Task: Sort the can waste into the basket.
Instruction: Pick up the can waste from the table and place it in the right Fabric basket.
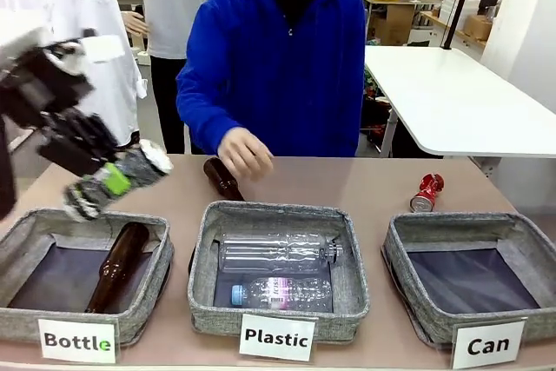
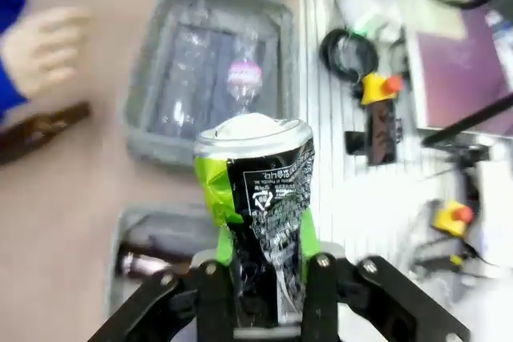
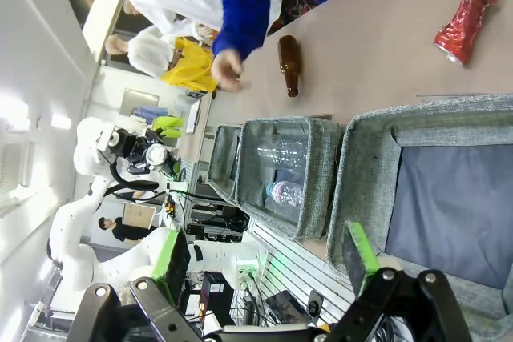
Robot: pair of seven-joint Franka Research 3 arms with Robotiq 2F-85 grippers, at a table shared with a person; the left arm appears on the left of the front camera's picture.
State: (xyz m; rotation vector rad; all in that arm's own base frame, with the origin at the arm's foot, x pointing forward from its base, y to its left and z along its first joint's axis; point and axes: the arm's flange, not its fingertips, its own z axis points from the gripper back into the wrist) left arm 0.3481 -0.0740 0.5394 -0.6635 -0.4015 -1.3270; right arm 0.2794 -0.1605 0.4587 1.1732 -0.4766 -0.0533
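Can clamped in left gripper, aloft

Black can: motion-blurred in front view; lower end hidden between fingers of left claw in left wrist view. Person's hand: blurred, cut by frame edge. Can basket: right corner cut off in front view.

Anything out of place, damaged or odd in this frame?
The black can in the left gripper is crumpled and hangs near the Bottle basket, far from the Can basket. The crushed red can lies on the table behind that basket, and a brown bottle lies loose by the person's hand.
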